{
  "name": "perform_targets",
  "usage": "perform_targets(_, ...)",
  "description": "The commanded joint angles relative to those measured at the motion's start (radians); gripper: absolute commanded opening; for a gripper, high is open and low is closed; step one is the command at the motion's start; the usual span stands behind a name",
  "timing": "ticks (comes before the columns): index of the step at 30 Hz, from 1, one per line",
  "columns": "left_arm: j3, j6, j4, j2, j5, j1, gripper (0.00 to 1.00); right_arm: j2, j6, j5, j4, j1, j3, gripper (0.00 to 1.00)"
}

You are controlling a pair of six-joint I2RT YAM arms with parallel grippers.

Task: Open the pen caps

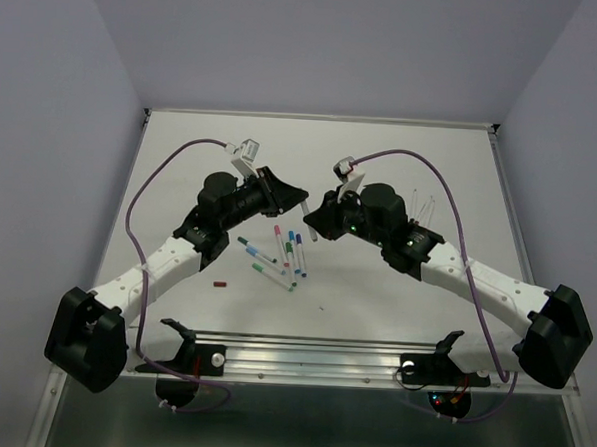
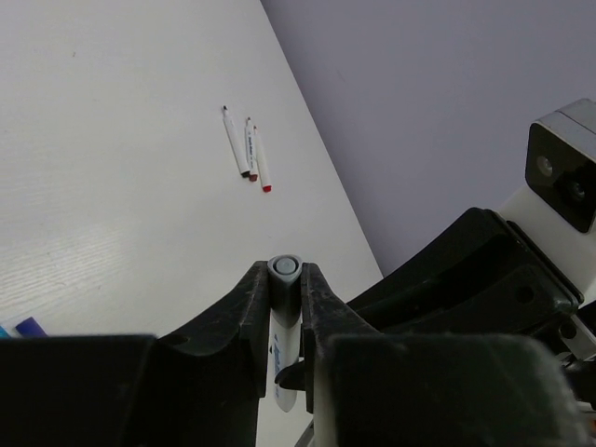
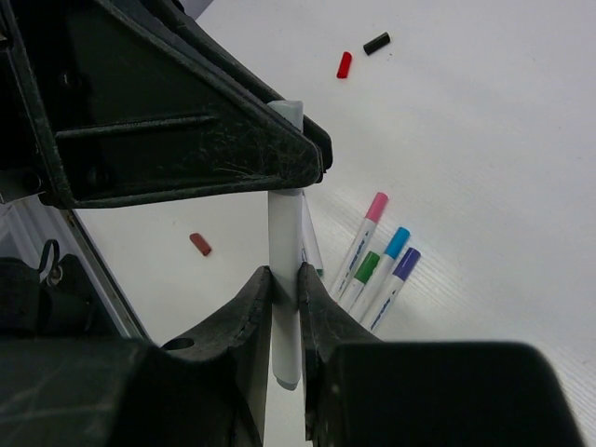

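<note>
**Both grippers clamp one pen over the table**

Above the table (image 1: 181, 177), the left gripper (image 2: 284, 291) pinches the grey cap (image 2: 284, 268) of a pen (image 3: 283, 233). The right gripper (image 3: 284, 284) pinches its white barrel (cap on). Below lie capped pens (image 3: 384, 270), a red cap (image 3: 344, 64), a black cap (image 3: 376, 43) and a dark red cap (image 3: 200, 244).

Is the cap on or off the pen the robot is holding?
On. The grey cap sits on the end of the white pen, pinched in the left claw; the right claw grips the barrel.
</note>
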Motion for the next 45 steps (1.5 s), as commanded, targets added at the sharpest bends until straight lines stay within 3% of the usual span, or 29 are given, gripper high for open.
perform_targets(1,0.012,-0.003,0.083,0.000,0.010,-0.016,0.17,-0.004,-0.001,-0.040,0.048,-0.001,0.039,0.01)
perform_targets(4,0.009,-0.001,0.083,0.000,-0.013,-0.017,0.00,-0.006,-0.008,-0.067,0.047,-0.001,0.035,0.01)
perform_targets(8,0.009,-0.001,0.080,-0.003,-0.091,-0.019,0.00,-0.003,-0.041,-0.182,0.025,-0.001,0.013,0.01)
perform_targets(16,0.146,0.034,0.003,0.055,-0.461,-0.007,0.00,0.066,-0.070,-0.490,-0.083,0.050,-0.130,0.01)
perform_targets(22,0.252,0.054,0.020,0.146,-0.489,0.064,0.00,0.005,0.061,-0.549,0.046,0.113,-0.287,0.01)
perform_targets(24,0.274,0.046,0.020,0.170,-0.451,0.097,0.00,-0.041,0.120,-0.511,0.086,0.113,-0.333,0.01)
perform_targets(28,0.283,0.048,-0.053,0.183,-0.464,0.125,0.00,-0.099,0.131,-0.251,-0.007,0.113,-0.324,0.01)
perform_targets(37,0.364,0.154,-0.547,0.282,-0.725,0.147,0.02,-0.096,0.091,0.001,-0.177,-0.166,-0.209,0.01)
perform_targets(41,0.404,0.174,-0.619,0.374,-0.718,0.186,0.02,-0.067,0.058,0.162,-0.226,-0.254,-0.140,0.01)
perform_targets(45,0.476,0.186,-0.693,0.480,-0.733,0.194,0.02,-0.044,0.053,0.217,-0.239,-0.315,-0.117,0.01)
